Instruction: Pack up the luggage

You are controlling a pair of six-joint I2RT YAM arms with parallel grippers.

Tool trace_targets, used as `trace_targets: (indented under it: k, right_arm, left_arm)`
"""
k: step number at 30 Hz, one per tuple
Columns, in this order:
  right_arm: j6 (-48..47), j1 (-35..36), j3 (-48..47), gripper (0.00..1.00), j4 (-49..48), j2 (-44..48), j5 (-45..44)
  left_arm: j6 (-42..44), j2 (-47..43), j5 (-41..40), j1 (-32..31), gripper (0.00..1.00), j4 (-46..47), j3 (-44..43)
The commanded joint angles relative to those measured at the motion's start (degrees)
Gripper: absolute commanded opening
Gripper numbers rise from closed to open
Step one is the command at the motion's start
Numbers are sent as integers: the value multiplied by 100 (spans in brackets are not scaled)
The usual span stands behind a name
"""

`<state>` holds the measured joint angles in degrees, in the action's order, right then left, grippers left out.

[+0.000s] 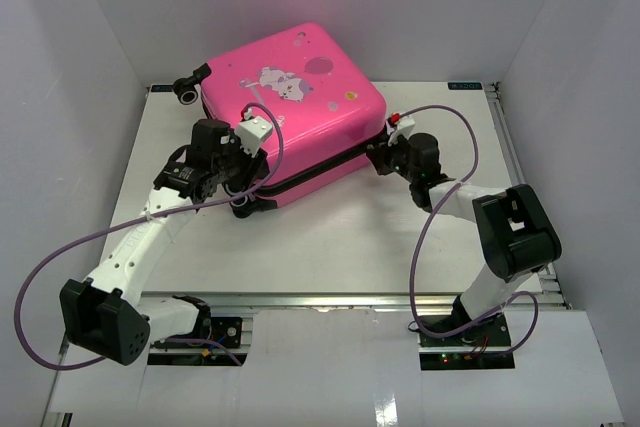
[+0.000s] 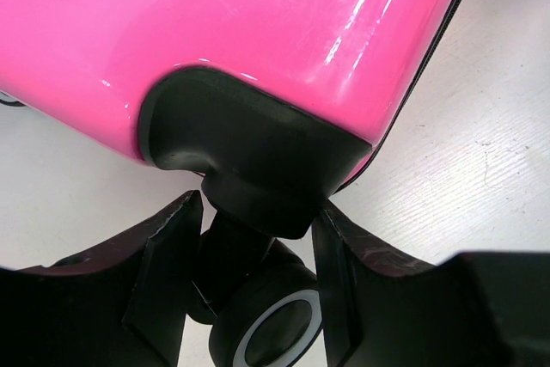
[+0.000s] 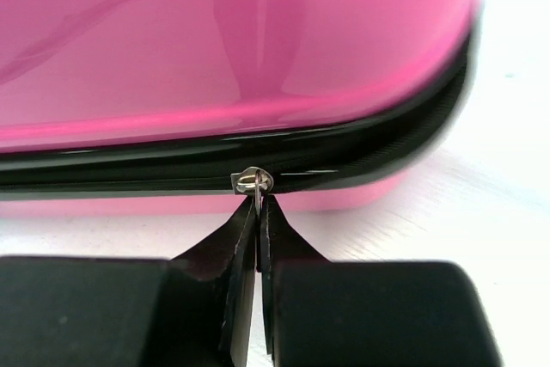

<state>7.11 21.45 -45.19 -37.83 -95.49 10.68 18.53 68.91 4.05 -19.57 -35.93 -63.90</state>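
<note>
Two right fingers (image 3: pixel 232 238) of yours are pinched together on the small metal zipper pull (image 3: pixel 253 181), in the black zipper band near the right corner of the suitcase (image 3: pixel 241 40). Your left fingers (image 2: pixel 168 251) stand apart, one on each side of a black wheel (image 2: pixel 273 326) stem at the near-left corner. You cannot tell whether they squeeze it. The suitcase lies flat, printed side up, toward the back of the white surface (image 1: pixel 330 237).

One pink suitcase (image 1: pixel 300 97), three black wheels (image 1: pixel 188 90) (image 2: pixel 275 328) showing, one zipper pull (image 3: pixel 253 180), two robot arms (image 1: pixel 140 242) (image 1: pixel 505 237) and two purple cables (image 1: pixel 18 317) (image 1: pixel 412 272) on one white table (image 1: pixel 350 247).
</note>
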Motion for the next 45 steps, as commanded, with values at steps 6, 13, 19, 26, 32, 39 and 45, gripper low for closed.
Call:
trace_targets:
  k: [6, 13, 19, 26, 32, 39, 45]
  right_arm:
    - [10, -622, -376, 8, 125, 301, -749]
    - [-6, -845, -944, 8, 369, -79, -681]
    - [-128, -1029, -1383, 8, 325, -378, -385]
    - [-275, -1049, -1561, 8, -549, -950, 315]
    - [-45, -1055, -1901, 8, -976, -1440, 905]
    - [565, -1038, -2636, 8, -1863, -2395, 1954]
    - [676, -930, -2586, 8, -2325, -2706, 2438]
  left_arm:
    - [-446, -553, -1712, 164, 0, 601, 14]
    - [-361, -857, -2105, 173, 0, 494, 206]
    - [-220, -1279, -2463, 173, 0, 505, 344]
    - [-27, -1684, -2780, 173, 0, 723, 826]
    - [302, -2313, -2759, 164, 0, 1122, 1170]
    - [411, -2473, -2733, 113, 0, 1343, 1266]
    - [-551, -1892, -3306, 113, 7, 1459, 710]
